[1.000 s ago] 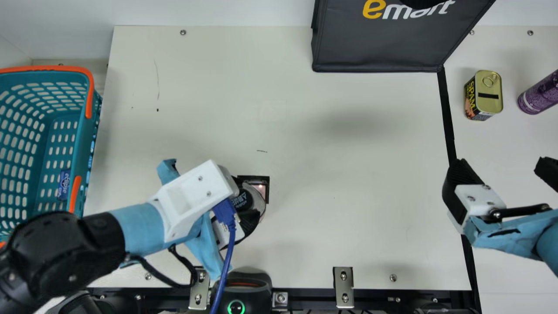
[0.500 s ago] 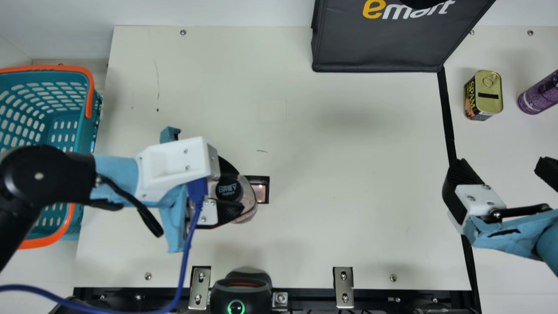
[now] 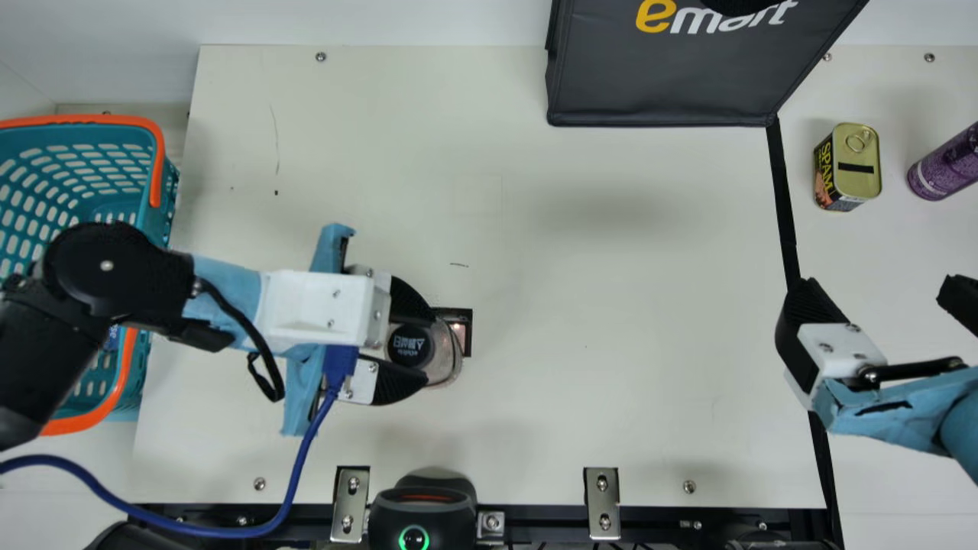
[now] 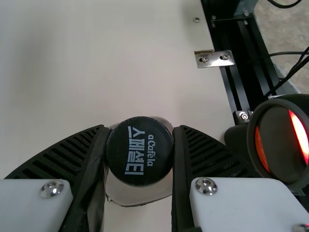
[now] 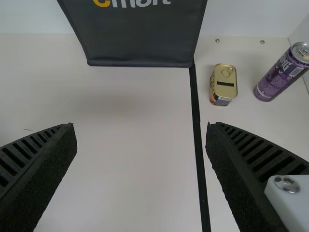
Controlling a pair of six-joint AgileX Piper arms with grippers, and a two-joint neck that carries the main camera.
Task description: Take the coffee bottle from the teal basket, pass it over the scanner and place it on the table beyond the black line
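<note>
Scanning looks to be your step: left gripper (image 3: 431, 340) clamped round the coffee bottle (image 4: 140, 151), scanner (image 4: 284, 140) off its side. Get the read, then cross the black line (image 3: 782, 206).

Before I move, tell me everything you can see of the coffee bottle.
The coffee bottle has a round black cap with white lettering above a clear, plastic-looking body. The left gripper clamps it at cap level, one jaw on each side. It looks roughly upright, above the table short of the black line. I can't tell whether its base touches down.
</note>
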